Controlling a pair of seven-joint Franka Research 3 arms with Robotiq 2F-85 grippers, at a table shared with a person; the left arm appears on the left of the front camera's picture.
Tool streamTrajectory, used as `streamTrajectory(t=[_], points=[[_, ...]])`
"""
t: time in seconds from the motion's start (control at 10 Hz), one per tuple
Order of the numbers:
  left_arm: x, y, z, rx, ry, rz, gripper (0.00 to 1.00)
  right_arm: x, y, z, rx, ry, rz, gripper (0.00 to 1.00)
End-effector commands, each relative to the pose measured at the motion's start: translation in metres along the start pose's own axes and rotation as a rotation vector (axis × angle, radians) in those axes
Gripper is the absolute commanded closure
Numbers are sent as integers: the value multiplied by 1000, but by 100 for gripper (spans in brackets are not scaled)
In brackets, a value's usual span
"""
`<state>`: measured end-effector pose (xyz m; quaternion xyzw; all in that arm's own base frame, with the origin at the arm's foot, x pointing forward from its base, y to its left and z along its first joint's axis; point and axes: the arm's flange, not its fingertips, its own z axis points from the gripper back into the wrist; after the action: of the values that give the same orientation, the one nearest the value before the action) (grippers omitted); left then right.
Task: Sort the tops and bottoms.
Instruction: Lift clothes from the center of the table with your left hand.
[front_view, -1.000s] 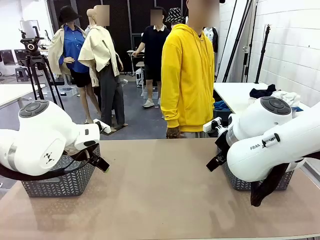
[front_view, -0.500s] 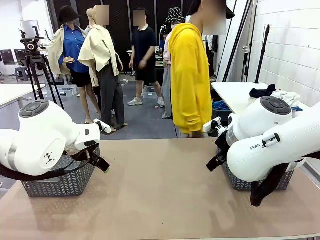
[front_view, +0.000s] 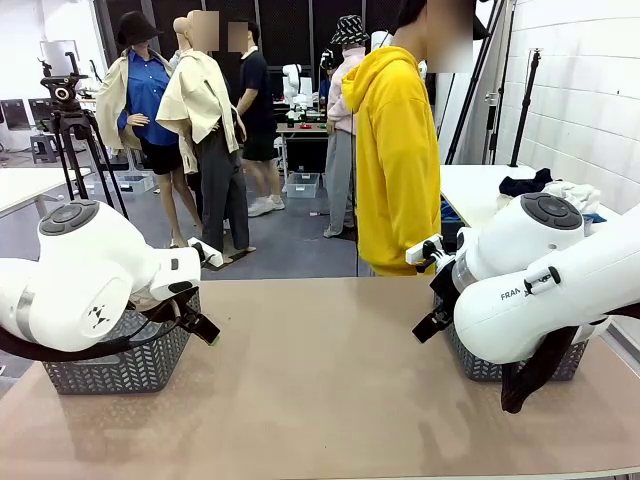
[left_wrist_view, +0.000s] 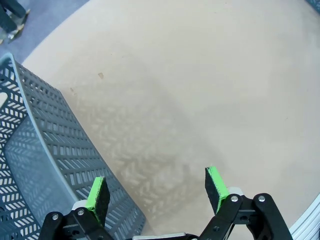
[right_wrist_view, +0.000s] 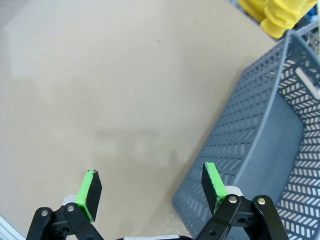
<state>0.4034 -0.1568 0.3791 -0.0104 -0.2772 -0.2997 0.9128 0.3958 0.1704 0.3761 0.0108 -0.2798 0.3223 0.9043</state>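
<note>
My left gripper (front_view: 200, 326) hangs open over the table beside the left grey basket (front_view: 118, 368). In the left wrist view the left gripper (left_wrist_view: 156, 187) has bare tabletop between its green pads (left_wrist_view: 97, 193), and the basket's wall (left_wrist_view: 47, 150) is at the left. My right gripper (front_view: 428, 322) is open next to the right grey basket (front_view: 478, 366). Nothing lies between the right gripper's (right_wrist_view: 151, 184) fingers, and that basket (right_wrist_view: 260, 150) looks empty. On a white side table behind, the dark bottoms (front_view: 525, 183), a white top (front_view: 575, 194) and blue fabric (front_view: 446, 211) lie.
A person in a yellow hoodie (front_view: 396, 150) stands side-on at the table's far edge, toward the right; the yellow sleeve (right_wrist_view: 277, 16) hangs near the right basket. The tan tabletop (front_view: 320, 390) stretches bare between the baskets. Other people and a tripod (front_view: 70, 120) stand farther back.
The person in the yellow hoodie has turned side-on and stepped right along the far edge. People in the background walked left. Both arms are still.
</note>
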Motion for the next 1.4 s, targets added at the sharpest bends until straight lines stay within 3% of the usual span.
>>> streamTrajectory(t=[0.0, 0.2, 0.3, 0.5, 0.9, 1.1, 1.3], points=[[18, 1, 33, 11, -94, -28, 0, 18, -4, 17, 19, -61, 4, 0], [42, 14, 86, 68, -234, -75, 0, 36, -26, 65, -24, -177, 6, 0], [47, 30, 111, 166, -283, -73, 0, 39, -45, 91, -98, -225, -6, 0], [35, 93, 136, 347, -217, -81, 0, 18, -119, 131, -322, -232, -121, 0], [-60, 233, 149, 395, -61, 162, 0, -80, -251, 142, -497, -155, -393, 0], [-110, 269, 143, 349, 1, 245, 0, -130, -283, 133, -546, -97, -517, 0], [-147, 289, 135, 276, -5, 302, 0, -163, -288, 123, -541, -68, -600, 0]])
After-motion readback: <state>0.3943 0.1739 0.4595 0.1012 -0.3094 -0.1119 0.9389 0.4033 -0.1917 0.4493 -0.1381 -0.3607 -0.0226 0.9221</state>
